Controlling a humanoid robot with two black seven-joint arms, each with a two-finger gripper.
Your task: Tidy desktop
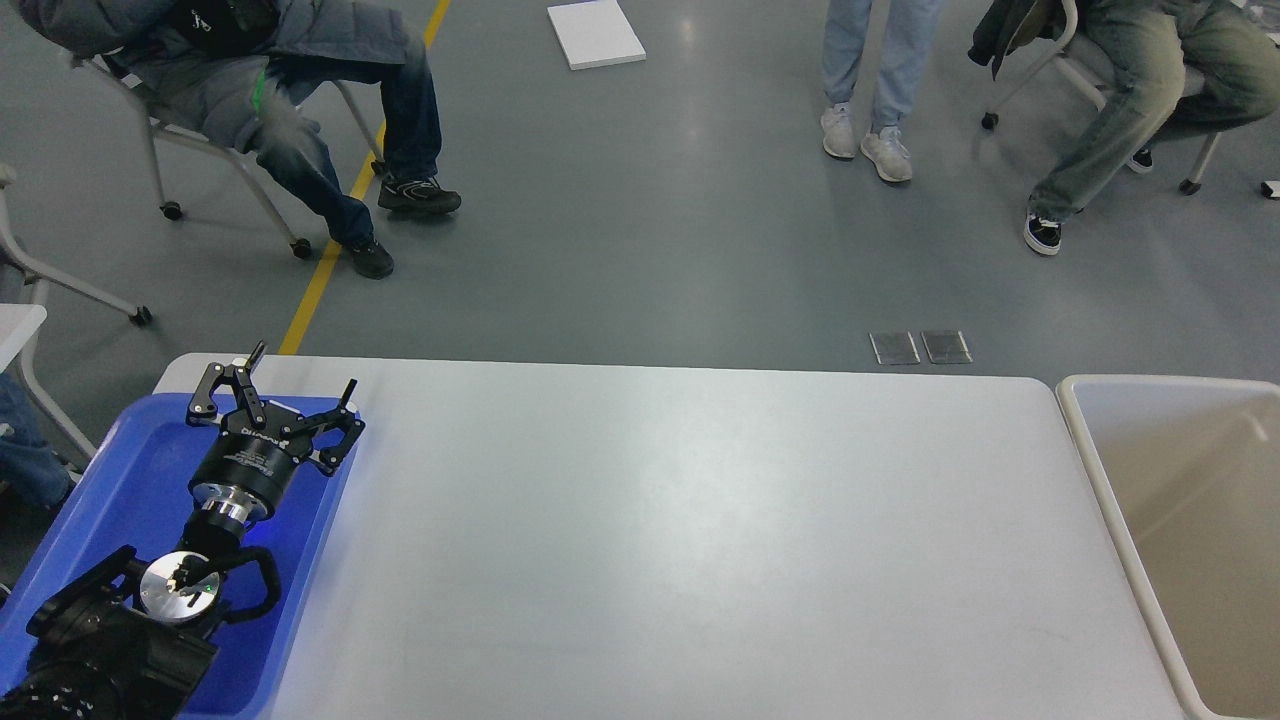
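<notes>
A grey floor [640, 220] fills the far half of my view, with a yellow line [330, 270] running across it on the left. Nearer me, the desktop [700, 540] spreads across almost the whole near half, a pale grey-white surface with rounded corners and a soft sheen. On the far floor, two people sit on wheeled chairs, one at the far left [290, 90] and one at the far right [1150, 90], and a third person [875, 90] stands between them; I see none of their faces. A beige bin [1100, 480] sits against the right edge of the desktop. A blue tray [120, 480] lies on the desktop's near left corner. My left arm reaches in over the tray, and my left gripper [300, 385] is above its far edge, fingers spread wide apart, holding nothing. A white flat board [595, 33] lies on the far floor. My right gripper is out of sight.
</notes>
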